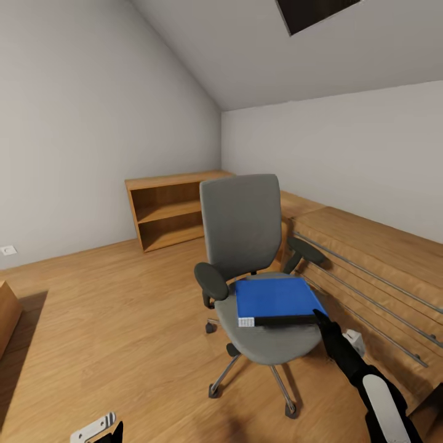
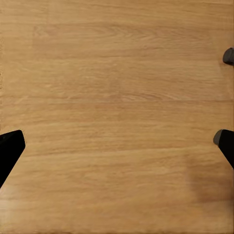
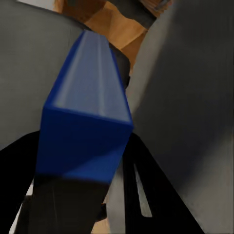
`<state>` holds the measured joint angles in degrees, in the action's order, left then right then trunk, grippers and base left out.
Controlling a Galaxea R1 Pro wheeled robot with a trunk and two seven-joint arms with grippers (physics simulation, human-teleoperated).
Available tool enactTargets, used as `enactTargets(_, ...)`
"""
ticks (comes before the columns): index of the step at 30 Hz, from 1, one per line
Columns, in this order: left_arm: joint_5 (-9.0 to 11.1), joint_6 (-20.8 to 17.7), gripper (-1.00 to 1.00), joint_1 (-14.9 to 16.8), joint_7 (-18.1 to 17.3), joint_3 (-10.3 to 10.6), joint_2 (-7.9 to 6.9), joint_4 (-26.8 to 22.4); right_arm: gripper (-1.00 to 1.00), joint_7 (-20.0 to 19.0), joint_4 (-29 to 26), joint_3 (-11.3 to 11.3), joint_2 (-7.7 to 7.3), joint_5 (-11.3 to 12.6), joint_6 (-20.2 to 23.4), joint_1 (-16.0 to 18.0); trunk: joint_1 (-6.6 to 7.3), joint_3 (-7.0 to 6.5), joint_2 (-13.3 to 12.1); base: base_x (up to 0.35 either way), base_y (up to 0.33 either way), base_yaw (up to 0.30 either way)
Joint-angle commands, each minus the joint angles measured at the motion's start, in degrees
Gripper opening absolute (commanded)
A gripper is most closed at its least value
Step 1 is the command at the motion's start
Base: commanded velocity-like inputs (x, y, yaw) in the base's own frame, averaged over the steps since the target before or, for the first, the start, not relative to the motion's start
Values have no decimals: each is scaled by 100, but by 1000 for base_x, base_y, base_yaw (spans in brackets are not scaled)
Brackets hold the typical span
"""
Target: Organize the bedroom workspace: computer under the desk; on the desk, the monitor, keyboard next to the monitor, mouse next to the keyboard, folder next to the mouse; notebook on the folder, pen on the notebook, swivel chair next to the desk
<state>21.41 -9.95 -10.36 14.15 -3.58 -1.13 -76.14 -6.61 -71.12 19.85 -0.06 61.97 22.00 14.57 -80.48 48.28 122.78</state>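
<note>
Gripping the folder on the swivel chair.
Our right end effector grips it; a push could roll the chair.

A low open wooden shelf unit stands on the wooden floor against the grey wall, near the corner of the room. A white wall socket sits low on this wall, just above the floor. Along the other wall runs a long wooden cabinet with thin metal rails. A dark skylight is in the sloped ceiling.
</note>
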Motion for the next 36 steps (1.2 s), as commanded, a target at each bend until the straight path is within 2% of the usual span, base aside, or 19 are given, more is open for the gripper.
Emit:
enactTargets(1, 49, -24, 100, -1, 27, 5, -2, -1, -100, -9, -57, 14, 1, 15, 38, 1, 23, -14, -39, 0, 0, 0)
enactTargets(10, 46, -24, 100, -1, 35, 8, -1, 37, -100, -7, -1009, 30, -15, 0, 52, -49, 221, -176, -400, -123, 0, 0)
enactTargets(18, 55, -24, 100, -1, 39, 11, -4, 79, -100, -19, -1290, 111, -43, -1, 80, -95, 396, -319, -721, -327, 0, 0)
enactTargets(20, 56, -26, 100, -1, 41, 11, -4, 162, -100, -19, -1477, 133, -50, -3, 81, -179, 440, -355, -802, -335, 0, 0)
enactTargets(21, 48, -48, 100, -1, 43, 13, -2, 401, -100, -22, -1757, 174, -80, -6, 82, -375, 462, -373, -842, -136, 0, 0)
enactTargets(22, 45, -52, 100, 1, 43, 14, 1, 468, -100, -23, -1810, 191, -119, -4, 83, -438, 484, -391, -882, -87, 0, 0)
enactTargets(29, 47, -67, 100, 7, 50, 15, 7, 655, -100, -24, -1901, 223, -329, -1, 185, -554, 638, -517, -1162, -28, 0, 0)
enactTargets(36, 47, -54, 100, 8, 52, 15, 14, 733, -100, -40, -1905, 229, -347, 1, 317, -563, 792, -642, -1443, -1, 0, 0)
